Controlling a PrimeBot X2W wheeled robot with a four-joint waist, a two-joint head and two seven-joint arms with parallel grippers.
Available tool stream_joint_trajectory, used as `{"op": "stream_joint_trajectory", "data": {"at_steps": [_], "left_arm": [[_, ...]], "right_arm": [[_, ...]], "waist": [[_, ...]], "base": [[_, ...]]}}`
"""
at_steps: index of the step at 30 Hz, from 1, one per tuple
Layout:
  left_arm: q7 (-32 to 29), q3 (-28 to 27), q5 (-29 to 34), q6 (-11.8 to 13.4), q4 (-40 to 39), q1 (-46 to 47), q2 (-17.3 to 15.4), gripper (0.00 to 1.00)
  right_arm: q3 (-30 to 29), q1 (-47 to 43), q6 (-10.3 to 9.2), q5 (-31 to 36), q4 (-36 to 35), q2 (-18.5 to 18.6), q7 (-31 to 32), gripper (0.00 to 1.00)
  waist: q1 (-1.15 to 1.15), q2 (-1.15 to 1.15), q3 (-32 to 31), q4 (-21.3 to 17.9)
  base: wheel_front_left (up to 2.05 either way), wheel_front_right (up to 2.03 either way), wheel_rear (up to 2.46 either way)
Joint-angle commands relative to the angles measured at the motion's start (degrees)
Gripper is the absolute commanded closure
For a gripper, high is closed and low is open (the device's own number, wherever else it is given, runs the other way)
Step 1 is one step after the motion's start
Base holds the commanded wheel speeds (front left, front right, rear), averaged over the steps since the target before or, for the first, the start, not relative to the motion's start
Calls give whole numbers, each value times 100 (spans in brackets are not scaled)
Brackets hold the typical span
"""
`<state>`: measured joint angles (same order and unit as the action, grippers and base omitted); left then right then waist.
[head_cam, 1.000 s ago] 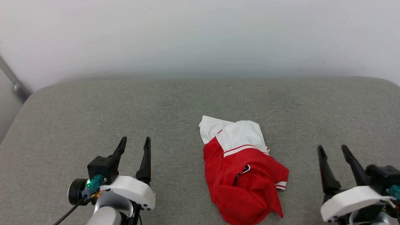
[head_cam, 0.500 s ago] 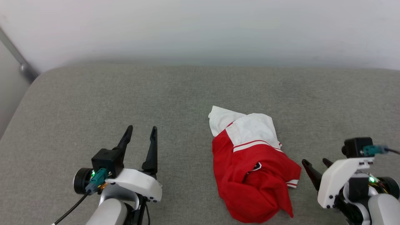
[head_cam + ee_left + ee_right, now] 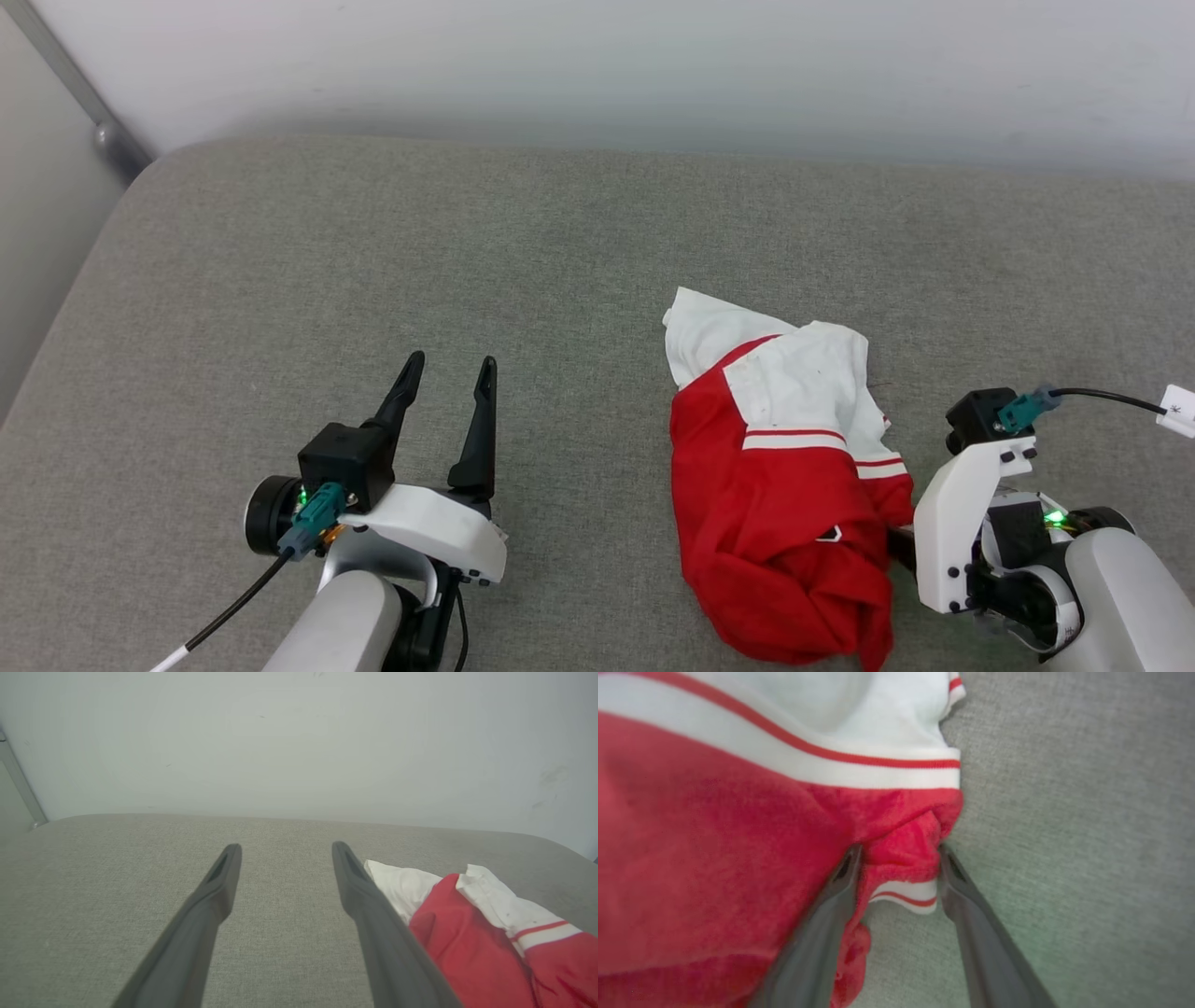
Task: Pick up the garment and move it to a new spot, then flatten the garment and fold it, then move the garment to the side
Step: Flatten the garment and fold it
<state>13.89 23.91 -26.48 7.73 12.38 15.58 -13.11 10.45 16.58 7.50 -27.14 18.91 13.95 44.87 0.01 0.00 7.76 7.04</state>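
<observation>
Your right gripper (image 3: 899,858) sits low at the near edge of the grey fabric-covered surface (image 3: 560,233), toward its right side, pushed into the right flank of the garment (image 3: 784,523). In the right wrist view its two dark fingers (image 3: 971,914) stand apart with a bunched red fold between them. One finger presses against the red cloth on one side and the other touches the fold on the other. The gap is wide and the fold is straddled, not pinched. A striped sleeve band lies just below the fold, between the fingers.

Your left gripper (image 3: 449,364) hangs over bare fabric near the near edge, left of the middle and well apart from the garment in the head view. Its fingers are spread wide with nothing between them. In the left wrist view the garment's white part shows just beyond the finger nearer to it.

The garment lies crumpled in a heap right of the middle. Its red body is bunched toward the near edge, and a small piece of black print outlined in white shows among the folds. A white sleeve with red-and-white bands lies over the red, and more white cloth points toward the far edge.

Beyond the garment the surface runs bare to its far edge, where it meets a pale wall (image 3: 597,65). At the far-left corner a grey metal bar (image 3: 84,103) slants against the wall.
</observation>
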Motion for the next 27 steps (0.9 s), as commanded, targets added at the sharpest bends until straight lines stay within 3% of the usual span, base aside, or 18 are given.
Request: {"op": "stream_joint_trajectory", "data": {"at_steps": [1, 7, 14, 21, 27], "left_arm": [[33, 1, 2, -13, 11, 42, 8, 0], [59, -56, -22, 7, 94, -53, -31, 0], [62, -43, -45, 38, 110, -169, -66, 0], [14, -36, -93, 78, 69, -350, -122, 0], [-51, -43, -174, 131, 67, -478, -151, 0]], "right_arm": [[37, 55, -2, -78, 42, 4, -26, 100], [133, 286, -2, 27, -228, 203, -512, 100], [-623, 88, -2, 547, -860, 227, -1020, 100], [-1887, -1002, -2, 1129, -1646, -260, -1028, 100], [-2500, -2145, -2, 1297, -1393, -856, -1080, 100]], "waist": [[-1, 0, -1, 0], [-1, 0, -79, -123], [-1, 0, -288, -352], [-1, 0, -457, -533], [-1, 0, -560, -589]], "base": [[0, 0, 0], [0, 0, 0], [0, 0, 0], [0, 0, 0], [0, 0, 0]]}}
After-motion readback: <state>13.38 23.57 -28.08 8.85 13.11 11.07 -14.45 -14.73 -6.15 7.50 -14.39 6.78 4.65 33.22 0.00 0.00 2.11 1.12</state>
